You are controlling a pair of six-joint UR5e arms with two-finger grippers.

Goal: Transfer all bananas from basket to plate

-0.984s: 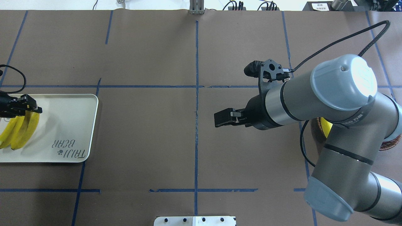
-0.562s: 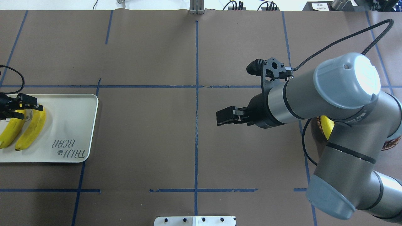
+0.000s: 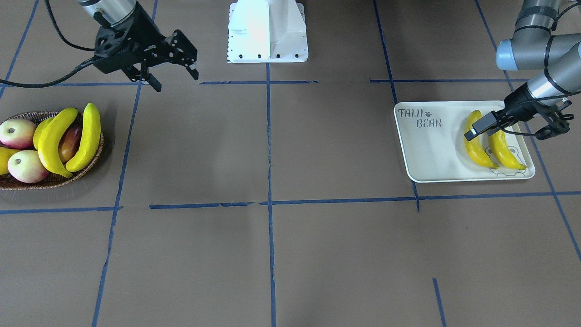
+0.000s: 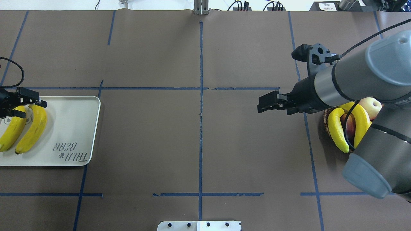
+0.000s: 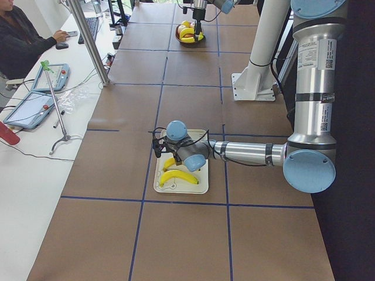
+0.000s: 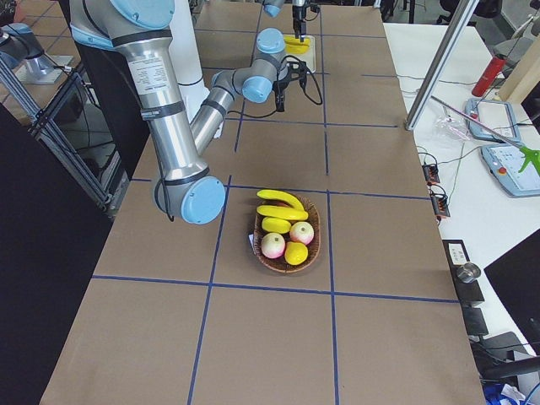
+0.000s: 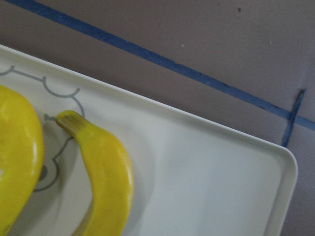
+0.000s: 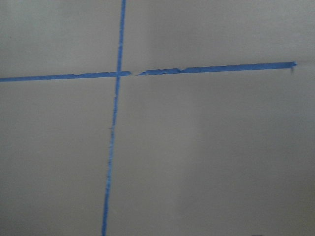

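Front-facing view: the left gripper is spread wide and empty, just above two glossy yellow curved toy bananas on the pale cream rectangular plate. The right gripper has its jaws parted and is also empty.

Overhead: the brown woven wicker basket lies behind it, under its forearm. It should pinch one top banana mid-length.

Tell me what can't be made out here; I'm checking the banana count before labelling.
- Overhead view: the right arm covers most of the basket; its fruit cannot be counted there.
- Overhead view: the left edge cuts off part of the plate and one banana tip.
- Front-facing view: the left edge cuts a yellow fruit in the basket; kind unclear.
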